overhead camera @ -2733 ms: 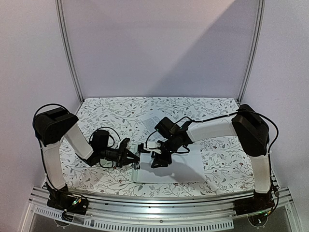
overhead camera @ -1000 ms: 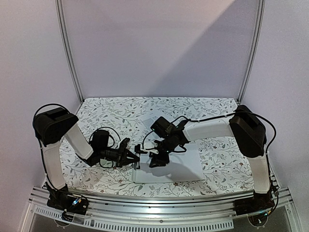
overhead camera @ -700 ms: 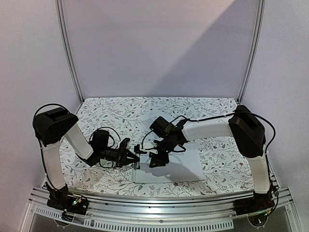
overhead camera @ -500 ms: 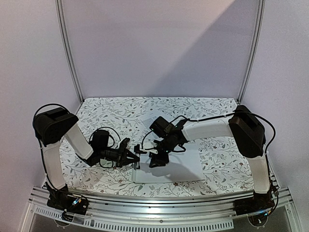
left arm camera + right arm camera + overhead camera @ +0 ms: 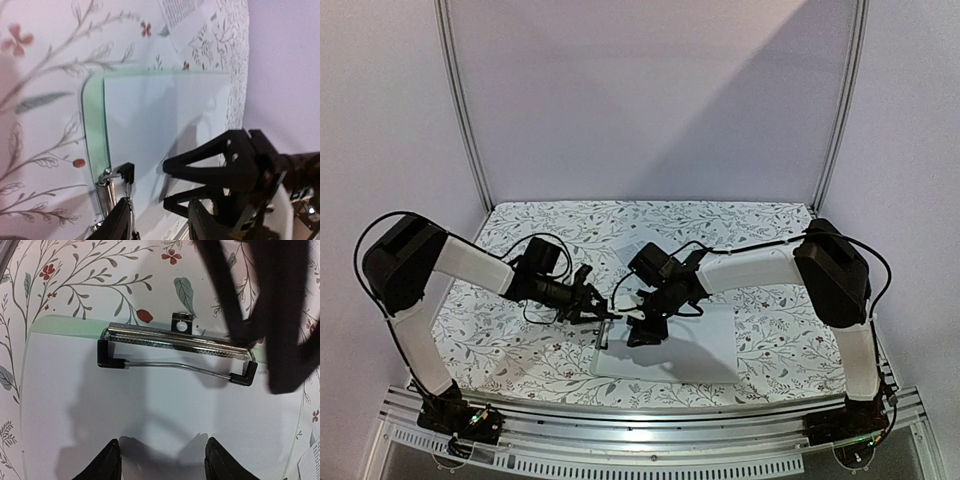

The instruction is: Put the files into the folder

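— Where is the folder (image 5: 95, 125)?

— Flat on the floral cloth (image 5: 520, 350), near the front edge. It is a smooth mint board with rounded corners. A blank sheet (image 5: 150, 405) covers most of it, its edge at the metal clip (image 5: 175, 342).

— And the grippers?

— The right gripper (image 5: 162, 460) is spread wide, low over that sheet. The left gripper (image 5: 160, 225) has its fingers parted too, one just beside the clip. A printed sheet (image 5: 628, 247) lies behind, on the cloth.
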You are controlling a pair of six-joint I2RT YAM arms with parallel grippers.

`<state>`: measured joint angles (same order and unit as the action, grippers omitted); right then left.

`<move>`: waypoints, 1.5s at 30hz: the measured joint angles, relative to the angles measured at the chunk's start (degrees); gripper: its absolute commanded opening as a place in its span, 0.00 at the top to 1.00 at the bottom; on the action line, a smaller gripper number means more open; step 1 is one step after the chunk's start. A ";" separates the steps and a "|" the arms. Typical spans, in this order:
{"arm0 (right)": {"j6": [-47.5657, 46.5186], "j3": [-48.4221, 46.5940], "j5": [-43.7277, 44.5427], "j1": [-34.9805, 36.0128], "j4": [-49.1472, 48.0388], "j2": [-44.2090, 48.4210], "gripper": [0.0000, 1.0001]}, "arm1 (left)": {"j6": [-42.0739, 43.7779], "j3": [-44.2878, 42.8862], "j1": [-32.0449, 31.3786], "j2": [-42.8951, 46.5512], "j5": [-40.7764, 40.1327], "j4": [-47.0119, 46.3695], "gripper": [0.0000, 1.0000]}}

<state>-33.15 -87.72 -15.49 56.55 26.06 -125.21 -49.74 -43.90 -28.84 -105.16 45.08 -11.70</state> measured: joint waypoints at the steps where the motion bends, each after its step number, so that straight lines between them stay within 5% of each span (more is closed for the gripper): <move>1: 0.04 0.02 0.02 0.00 -0.04 0.00 0.44 | 2.27 -2.60 0.02 0.79 -2.21 4.74 0.58; 6: 0.11 0.15 0.00 0.02 -0.20 0.02 0.44 | 11.02 -13.33 -0.04 3.56 -12.96 24.11 0.57; 14: 0.72 3.28 0.44 0.09 -2.54 2.14 0.38 | 15.61 -14.82 -0.15 8.24 -24.59 37.53 0.50; 18: 1.92 4.79 1.75 0.44 -2.40 4.00 0.35 | 17.42 -15.37 -0.13 8.55 -29.29 39.34 0.34; 29: 10.38 8.94 11.96 -1.68 -11.89 14.03 0.34 | 21.97 -21.40 -0.13 6.91 -38.10 37.92 0.32; 45: 47.71 13.81 20.57 -25.70 -23.93 16.63 0.35 | 18.14 -43.28 0.70 -13.31 -41.16 31.78 0.35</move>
<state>14.57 -73.91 5.08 30.85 2.13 -108.57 -31.59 -87.18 -28.14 -118.48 3.92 20.08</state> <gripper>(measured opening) 0.655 0.678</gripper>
